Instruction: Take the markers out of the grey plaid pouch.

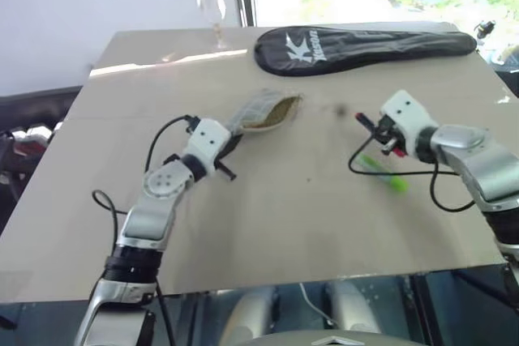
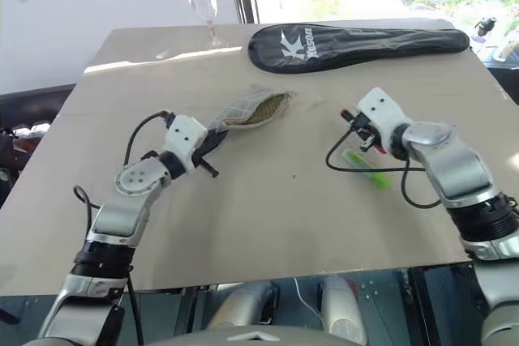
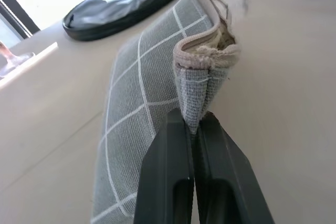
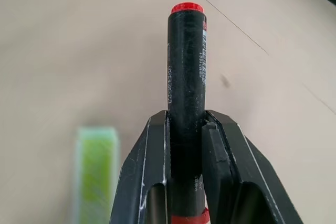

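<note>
the flat grey plaid fabric pouch with pale grid lines (image 1: 261,111) lies near the middle of the beige tabletop (image 1: 268,224), its zip mouth gaping so the tan lining shows. the robot's left claw (image 3: 193,129) has its two black fingers pressed together on a corner of the pouch fabric, right beside the gaping mouth, pinching that corner just off the surface as the left wrist view shows.

the right claw (image 4: 185,129) is well apart from the pouch, on the right side of the tabletop, and pinches a slim black marker with a red cap (image 4: 186,72); the marker sticks out past the fingertips and is clear of the surface. just beside and below that claw, a bright lime green marker (image 1: 384,174) lies loose on the tabletop, already outside the pouch.

judging from this, the task looks well under way: one marker is out and set down, and a second is out and in hand but not yet placed. what seems left is to lay the black marker down, likely near the green one, and then check the pouch. whether anything more sits inside cannot be told, since the opening shows only lining from here.

at the far edge lie a long black racket cover with white lettering (image 1: 365,44) and a clear wine glass (image 1: 212,7), both away from the work.
</note>
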### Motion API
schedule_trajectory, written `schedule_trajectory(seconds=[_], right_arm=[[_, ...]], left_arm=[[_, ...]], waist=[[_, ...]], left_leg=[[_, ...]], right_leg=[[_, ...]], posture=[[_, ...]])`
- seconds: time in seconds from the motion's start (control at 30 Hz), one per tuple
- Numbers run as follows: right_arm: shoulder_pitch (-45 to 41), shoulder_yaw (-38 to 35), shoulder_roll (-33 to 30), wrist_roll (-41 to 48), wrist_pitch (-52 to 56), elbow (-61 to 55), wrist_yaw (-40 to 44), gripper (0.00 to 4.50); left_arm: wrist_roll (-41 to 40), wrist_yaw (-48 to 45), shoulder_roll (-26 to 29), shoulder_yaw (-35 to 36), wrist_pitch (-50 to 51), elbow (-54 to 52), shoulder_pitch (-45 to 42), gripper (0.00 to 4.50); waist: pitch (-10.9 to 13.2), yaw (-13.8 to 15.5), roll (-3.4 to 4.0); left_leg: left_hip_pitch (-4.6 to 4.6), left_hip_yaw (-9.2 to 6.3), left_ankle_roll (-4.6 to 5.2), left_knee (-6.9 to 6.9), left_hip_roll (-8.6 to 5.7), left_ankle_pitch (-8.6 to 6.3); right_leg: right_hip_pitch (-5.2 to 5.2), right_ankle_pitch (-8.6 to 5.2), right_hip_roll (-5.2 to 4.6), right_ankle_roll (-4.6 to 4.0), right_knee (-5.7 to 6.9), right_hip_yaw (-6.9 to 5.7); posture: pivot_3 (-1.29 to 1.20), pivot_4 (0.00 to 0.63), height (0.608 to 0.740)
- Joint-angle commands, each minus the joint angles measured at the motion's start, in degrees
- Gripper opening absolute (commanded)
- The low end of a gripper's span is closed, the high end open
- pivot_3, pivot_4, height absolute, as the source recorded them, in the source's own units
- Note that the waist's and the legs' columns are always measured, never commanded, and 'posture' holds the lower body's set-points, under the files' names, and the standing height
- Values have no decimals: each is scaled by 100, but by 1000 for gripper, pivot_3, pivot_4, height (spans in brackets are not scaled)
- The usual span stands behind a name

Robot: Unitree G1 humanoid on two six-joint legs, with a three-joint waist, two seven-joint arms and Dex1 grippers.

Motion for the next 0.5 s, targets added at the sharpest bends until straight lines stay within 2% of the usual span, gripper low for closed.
schedule_trajectory(seconds=[0.03,0.1,0.17,0.2,0.23,0.33,0.37,0.4,0.5], right_arm=[[167,-2,-313,-361,-384,-159,101,366],[333,85,-443,-638,-673,1,84,366],[432,16,-411,-774,-950,112,24,1328],[438,-57,-346,-810,-1026,144,-34,1546],[450,-113,-308,-849,-1104,153,-75,2131],[487,-252,-213,-883,-1204,138,-90,3389],[520,-296,-197,-850,-1215,98,-31,3957],[581,-341,-196,-804,-1253,21,42,3957],[932,-656,-93,-381,-1191,-446,309,4016]], left_arm=[[-61,-39,191,318,-123,-294,165,0],[-65,-119,304,389,-155,-383,361,0],[-71,-168,398,445,-179,-499,552,0],[-89,-184,429,486,-174,-555,637,0],[-104,-197,453,523,-165,-613,715,0],[-95,-246,534,595,-178,-696,880,0],[-90,-259,554,610,-189,-701,910,0],[-91,-271,574,629,-203,-711,945,0],[-44,-313,669,710,-360,-669,1030,899]], waist=[[0,9,0],[0,12,0],[0,12,0],[0,16,0],[0,14,0],[0,21,0],[0,24,0],[0,28,0],[0,41,-1]], left_leg=[[0,0,0,0,0,0],[0,0,0,0,0,0],[0,1,0,-1,0,0],[0,2,0,-1,0,0],[0,4,0,-1,0,0],[2,3,0,0,1,0],[2,2,0,0,2,0],[2,2,0,0,2,0],[0,1,0,-1,2,0]], right_leg=[[0,0,0,0,0,0],[1,0,0,0,0,0],[1,0,-1,0,-2,2],[1,0,-1,0,-3,3],[1,0,-1,0,-2,4],[1,0,0,0,0,4],[1,0,0,0,0,3],[1,0,0,0,0,3],[2,0,-1,0,-3,2]], posture=[[0,150,740],[0,150,740],[0,150,740],[0,150,740],[0,150,740],[0,150,740],[0,150,740],[0,150,740],[0,150,740]])
